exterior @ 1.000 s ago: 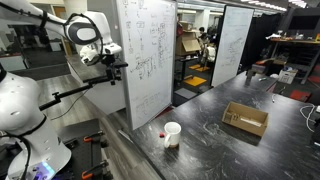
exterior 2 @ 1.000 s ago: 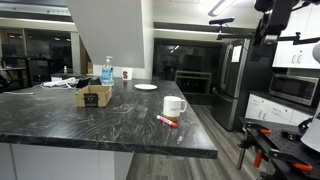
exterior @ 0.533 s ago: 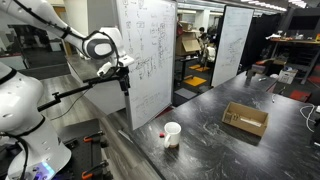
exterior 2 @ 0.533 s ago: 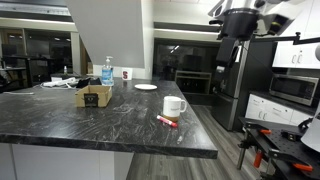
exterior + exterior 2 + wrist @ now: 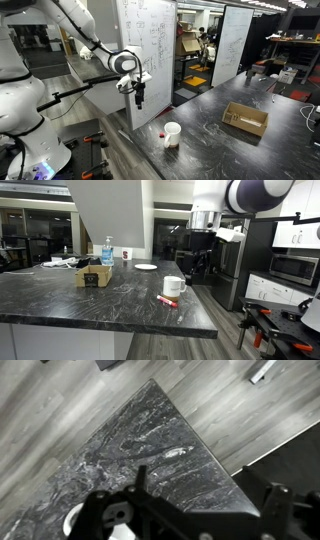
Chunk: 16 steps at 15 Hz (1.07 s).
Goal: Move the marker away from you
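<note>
The marker (image 5: 166,301) is seen lying flat near the counter (image 5: 90,305) corner, just beside the white cup (image 5: 174,285). Beyond, the gripper (image 5: 195,272) is held aloft, nothing gripped; it is fully open. It should be lowered astride the marker's middle, the cup avoided.

Look: the marker (image 5: 166,301) is a short thin stick, mostly red, with a darker part.
Pose: it lies flat on the dark marbled countertop (image 5: 80,305).
Place: just beside the white cup (image 5: 174,285), on the side nearer the counter edge.
In an exterior view: only a small red spot (image 5: 163,132) shows by the cup.
</note>
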Available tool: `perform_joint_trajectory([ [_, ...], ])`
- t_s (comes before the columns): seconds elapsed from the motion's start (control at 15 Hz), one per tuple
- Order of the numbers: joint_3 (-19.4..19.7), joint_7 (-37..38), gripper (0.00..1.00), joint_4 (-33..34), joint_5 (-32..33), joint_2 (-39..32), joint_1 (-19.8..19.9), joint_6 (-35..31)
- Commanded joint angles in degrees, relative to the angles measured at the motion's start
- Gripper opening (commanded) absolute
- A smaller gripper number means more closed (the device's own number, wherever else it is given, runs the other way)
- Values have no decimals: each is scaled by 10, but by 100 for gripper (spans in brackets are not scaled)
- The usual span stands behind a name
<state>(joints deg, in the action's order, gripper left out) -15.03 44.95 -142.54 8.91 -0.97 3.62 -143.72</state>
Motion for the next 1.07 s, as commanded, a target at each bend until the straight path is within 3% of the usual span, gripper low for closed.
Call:
perform_joint_trajectory([
  [0.0,63,-2,100,55,-18,-87,-34,-22],
  [0.33,130,-60,100,114,-47,-187,-54,-52],
  [0.8,146,-189,100,152,-144,-252,-43,-115],
  [1.0,180,-189,100,145,-128,-256,-66,-130],
])
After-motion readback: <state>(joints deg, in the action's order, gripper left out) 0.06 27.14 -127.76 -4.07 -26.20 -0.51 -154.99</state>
